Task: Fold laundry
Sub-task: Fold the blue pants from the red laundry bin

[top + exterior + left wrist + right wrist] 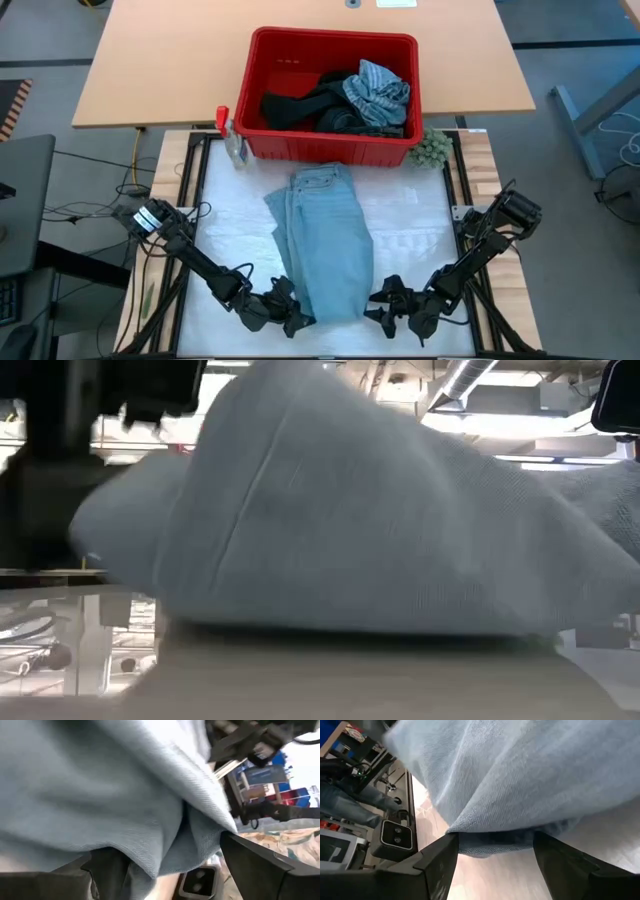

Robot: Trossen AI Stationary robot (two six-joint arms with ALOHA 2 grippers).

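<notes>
A red plastic basket (395, 150) sits at the upper centre of the frame, at the back of the white-covered counter (420, 235). A small green fuzzy ball (431, 149) lies just beside its right corner. At its left corner stands a clear bottle with a red cap (232, 139)

No lettering, label, brand, number or sign can be read in any view; the red basket (333, 95) bears faint raised marks on its inner wall near its far-left corner, too small to make out.
</notes>
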